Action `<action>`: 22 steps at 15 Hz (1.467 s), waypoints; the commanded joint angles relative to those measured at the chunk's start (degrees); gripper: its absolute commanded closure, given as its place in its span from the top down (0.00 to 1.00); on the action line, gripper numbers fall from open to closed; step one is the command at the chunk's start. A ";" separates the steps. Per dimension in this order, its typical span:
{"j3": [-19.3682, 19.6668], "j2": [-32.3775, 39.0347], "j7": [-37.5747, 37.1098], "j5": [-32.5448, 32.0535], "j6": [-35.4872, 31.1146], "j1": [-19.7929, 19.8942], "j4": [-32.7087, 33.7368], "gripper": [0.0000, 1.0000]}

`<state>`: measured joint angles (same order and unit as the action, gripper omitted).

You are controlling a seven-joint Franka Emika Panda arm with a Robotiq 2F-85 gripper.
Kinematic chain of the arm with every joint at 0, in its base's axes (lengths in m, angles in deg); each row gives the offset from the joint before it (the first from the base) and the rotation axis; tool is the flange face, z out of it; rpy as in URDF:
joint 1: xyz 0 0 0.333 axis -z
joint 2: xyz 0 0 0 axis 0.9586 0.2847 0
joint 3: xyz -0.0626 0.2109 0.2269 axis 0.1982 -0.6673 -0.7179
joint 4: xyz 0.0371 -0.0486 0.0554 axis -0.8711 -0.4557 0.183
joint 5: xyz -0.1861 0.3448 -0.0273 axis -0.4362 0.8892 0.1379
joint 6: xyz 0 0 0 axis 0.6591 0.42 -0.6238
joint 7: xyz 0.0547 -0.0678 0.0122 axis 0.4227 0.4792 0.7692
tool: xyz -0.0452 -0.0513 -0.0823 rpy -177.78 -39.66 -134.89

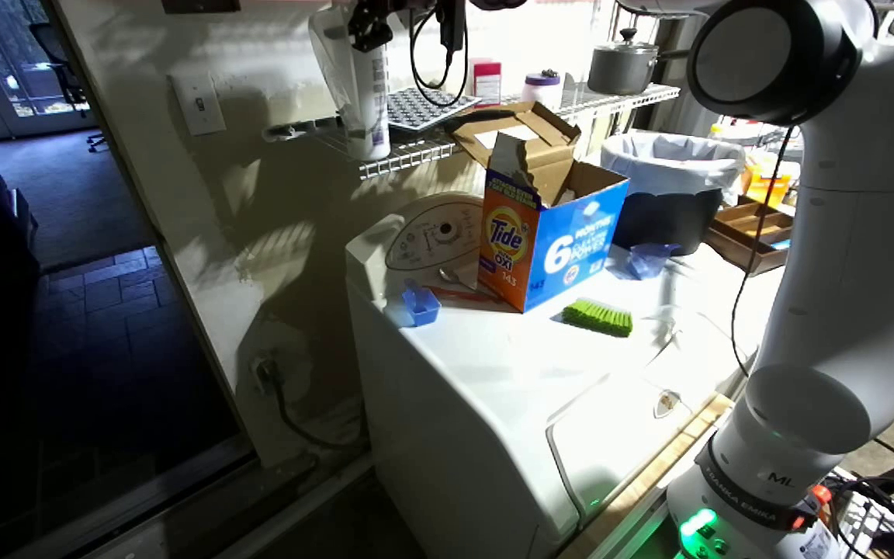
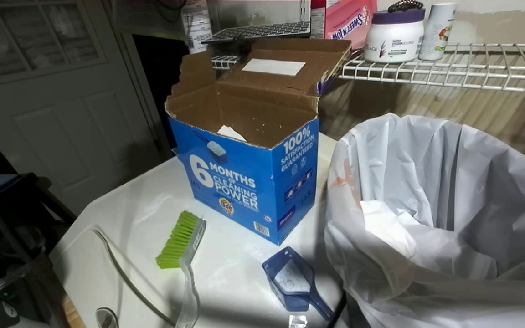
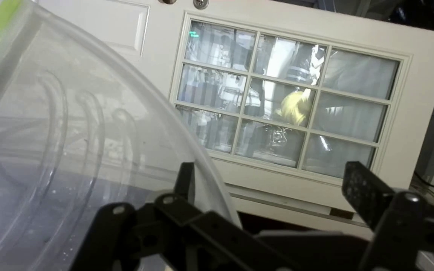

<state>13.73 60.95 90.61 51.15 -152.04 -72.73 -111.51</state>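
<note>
Judging by the wrist view, nothing is seen clamped: the black two-finger gripper [image 3: 271,175] is shown w/ its jaws spread wide apart, only a white glass-paned door [image 3: 217,94] visible past the gap. The big clear-plastic dustpan-like piece [image 3: 96,120] w/ lime-green edge is set right beside one finger, filling the left of that view; contact can't be confirmed. Progress, as judged: reach done, grip either not yet made or already let go (can't be told which from stills). What's left can't be read further. Well apart from the gripper, the green-bristled hand brush [image 2: 181,241] and dark-blue plastic scoop [image 2: 295,291] are seen lying on the white enamel machine top [image 2: 233,273], near the open blue-and-orange cardboard detergent box [image 1: 571,241].

Hard to make out: gripper is cropped by the top edge in an exterior view, prob. w/ the same clear piece next to the white plastic bottle [image 1: 369,116]. Box contents are mostly hidden, unID'd.
</note>
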 commanded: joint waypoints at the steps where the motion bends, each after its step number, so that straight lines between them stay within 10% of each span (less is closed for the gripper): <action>1: 0.37 -2.54 -1.48 -2.25 0.70 0.25 -2.88 1.00; 22: 1.38 -4.76 -2.06 -8.72 0.38 0.80 -6.06 1.00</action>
<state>14.86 58.18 89.65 44.20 -152.04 -72.12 -115.34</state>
